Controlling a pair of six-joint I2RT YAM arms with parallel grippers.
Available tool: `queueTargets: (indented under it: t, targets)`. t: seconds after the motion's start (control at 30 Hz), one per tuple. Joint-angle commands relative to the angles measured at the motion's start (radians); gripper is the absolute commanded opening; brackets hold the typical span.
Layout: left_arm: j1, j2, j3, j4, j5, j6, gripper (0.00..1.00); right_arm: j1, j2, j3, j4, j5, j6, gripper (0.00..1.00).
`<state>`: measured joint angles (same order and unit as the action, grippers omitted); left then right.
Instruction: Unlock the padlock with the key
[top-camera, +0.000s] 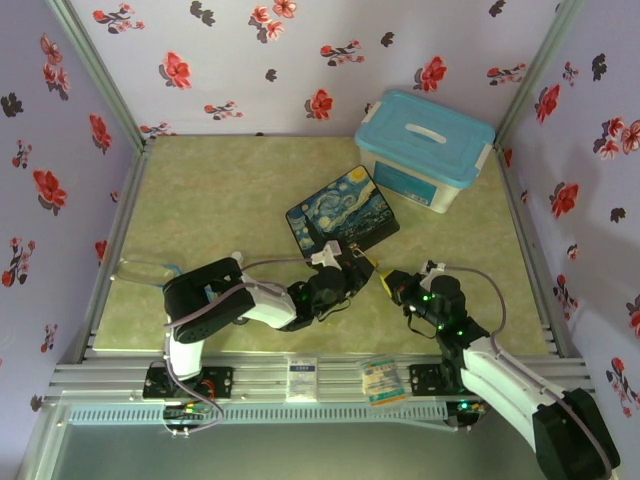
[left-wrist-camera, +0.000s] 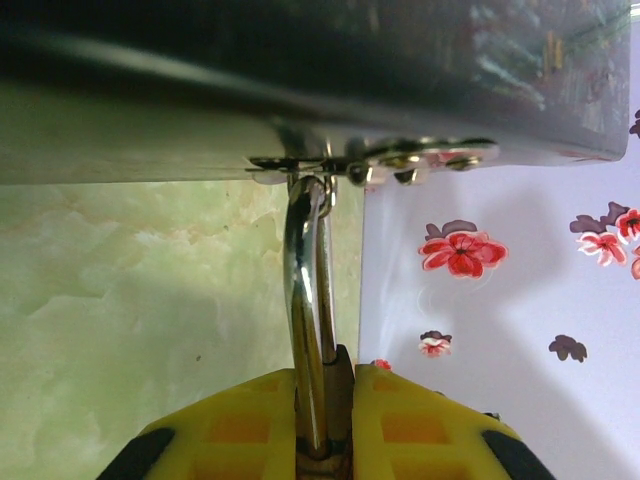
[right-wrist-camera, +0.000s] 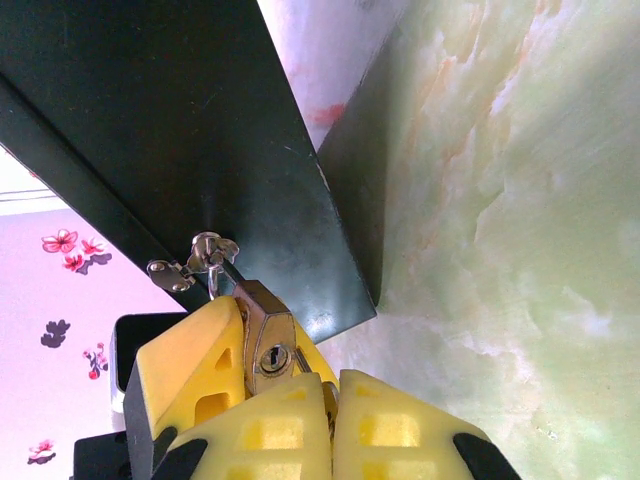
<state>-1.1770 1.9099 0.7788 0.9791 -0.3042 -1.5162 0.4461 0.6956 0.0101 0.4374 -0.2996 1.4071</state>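
The brass padlock (right-wrist-camera: 268, 340) hangs by its silver shackle (left-wrist-camera: 305, 280) from the hasp (right-wrist-camera: 195, 258) of the painted box (top-camera: 342, 210). My left gripper (left-wrist-camera: 325, 425) is shut on the padlock's body, yellow fingers (right-wrist-camera: 185, 375) on either side. The keyhole faces the right wrist camera. My right gripper (right-wrist-camera: 332, 400) is shut on the small grey key (right-wrist-camera: 305, 362). Its blade pokes out just right of the keyhole, touching the padlock's face and not inside the slot. In the top view both grippers (top-camera: 352, 270) (top-camera: 386, 281) meet at the box's near edge.
A blue lidded tub (top-camera: 425, 148) stands behind the box at the back right. Floral walls close in the table (top-camera: 200, 220) on three sides. Open green tabletop lies to the left and near right. Two small packets (top-camera: 380, 378) rest on the front rail.
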Motion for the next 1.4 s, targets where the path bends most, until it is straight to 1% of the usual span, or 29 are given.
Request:
queueTargets:
  t: [0.0, 0.2, 0.3, 0.6, 0.73, 0.8, 0.93, 1.07, 1.23, 1.37]
  targets:
    - [-0.015, 0.017, 0.019, 0.065, 0.007, -0.011, 0.00, 0.008, -0.020, -0.023, 0.051, 0.021, 0.002, 0.00]
    - [-0.016, 0.021, 0.022, 0.059, 0.007, -0.012, 0.00, 0.008, -0.045, -0.020, 0.025, 0.030, -0.002, 0.00]
    - [-0.016, 0.029, 0.026, 0.074, 0.012, -0.020, 0.00, 0.008, -0.029, -0.017, 0.033, 0.027, -0.009, 0.00]
    - [-0.022, 0.025, 0.051, 0.084, 0.041, -0.034, 0.00, 0.008, 0.097, 0.001, 0.214, 0.019, 0.016, 0.00]
    - [-0.029, 0.024, 0.056, 0.086, 0.042, -0.034, 0.00, 0.008, 0.118, 0.016, 0.220, 0.012, -0.001, 0.00]
    - [-0.032, 0.024, 0.060, 0.085, 0.046, -0.033, 0.00, 0.009, 0.123, 0.016, 0.215, 0.006, -0.019, 0.00]
    - [-0.033, 0.033, 0.069, 0.092, 0.053, -0.042, 0.00, 0.011, 0.120, 0.005, 0.293, -0.011, -0.068, 0.00]
    - [-0.033, 0.034, 0.076, 0.084, 0.055, -0.036, 0.00, 0.012, 0.090, 0.010, 0.325, -0.035, -0.109, 0.00]
    - [-0.032, 0.017, 0.079, 0.060, 0.053, -0.017, 0.00, 0.009, 0.069, 0.014, 0.287, -0.053, -0.157, 0.00]
    - [-0.031, 0.008, 0.074, 0.047, 0.057, -0.009, 0.00, 0.009, 0.066, 0.023, 0.264, -0.097, -0.225, 0.00]
